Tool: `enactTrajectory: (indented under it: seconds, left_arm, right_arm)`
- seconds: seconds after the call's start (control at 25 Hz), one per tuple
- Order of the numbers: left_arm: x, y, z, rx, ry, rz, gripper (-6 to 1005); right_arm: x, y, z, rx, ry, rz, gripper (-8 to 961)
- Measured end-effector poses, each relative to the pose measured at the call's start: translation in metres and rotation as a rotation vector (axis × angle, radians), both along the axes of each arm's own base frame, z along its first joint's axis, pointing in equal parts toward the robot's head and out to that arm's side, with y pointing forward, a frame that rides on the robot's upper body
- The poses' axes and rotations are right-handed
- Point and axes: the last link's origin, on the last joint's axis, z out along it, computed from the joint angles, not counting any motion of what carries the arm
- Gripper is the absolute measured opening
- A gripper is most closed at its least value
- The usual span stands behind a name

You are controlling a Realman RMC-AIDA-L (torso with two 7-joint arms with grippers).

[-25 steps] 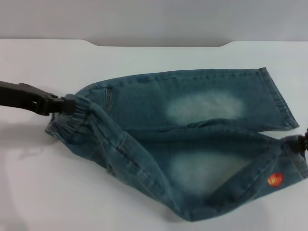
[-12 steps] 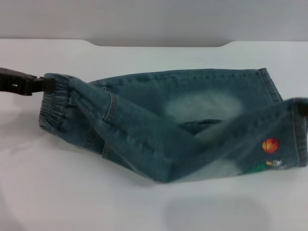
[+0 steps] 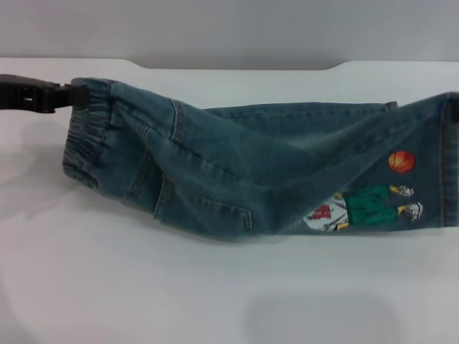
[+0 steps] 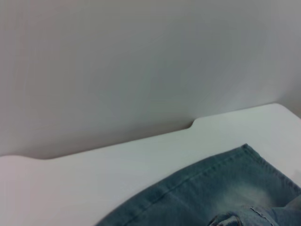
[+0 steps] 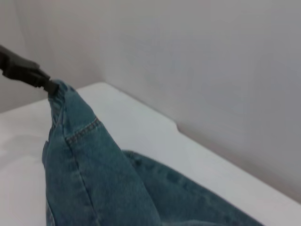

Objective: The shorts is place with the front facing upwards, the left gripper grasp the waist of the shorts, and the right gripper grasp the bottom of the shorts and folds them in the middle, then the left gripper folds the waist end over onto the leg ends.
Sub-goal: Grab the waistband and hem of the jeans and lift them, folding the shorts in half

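Observation:
The blue denim shorts [image 3: 237, 165] hang stretched between my two grippers, the near leg lifted and swung over the far leg. The basketball-player print [image 3: 366, 204] faces me. My left gripper [image 3: 68, 94] is shut on the upper corner of the puckered waist [image 3: 82, 147], which droops below it. At the far right edge, only a dark bit of my right gripper [image 3: 453, 109] shows, holding up the leg hem [image 3: 439, 165]. The right wrist view shows the left gripper [image 5: 47, 84] pinching the waist corner [image 5: 63, 94]. The left wrist view shows the far leg [image 4: 225, 193] flat on the table.
The white table [image 3: 215, 287] spreads wide in front of the shorts. Its back edge [image 3: 237, 67] has a shallow notch, with a grey wall [image 3: 215, 29] right behind it.
Both grippers have risen and moved toward the back of the table, carrying the near leg up and over the far one. The pale patches are now covered and the cartoon print has come into sight.

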Motion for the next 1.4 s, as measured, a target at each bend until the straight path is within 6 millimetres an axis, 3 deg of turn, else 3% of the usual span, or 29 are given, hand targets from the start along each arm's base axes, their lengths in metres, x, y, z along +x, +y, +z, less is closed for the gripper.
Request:
enactTrajectory:
  seconds: [0.8,1.4]
  left_arm:
    - [0.016,0.012,-0.004,0.092,-0.068,-0.059,44]
    - [0.000,0.010,0.003,0.154,-0.059,-0.010,44]
  right_arm:
    - [0.006,0.012,0.011,0.207,0.079,-0.006,17]
    - [0.025,0.008,0.010,0.209,0.097,-0.054,17]
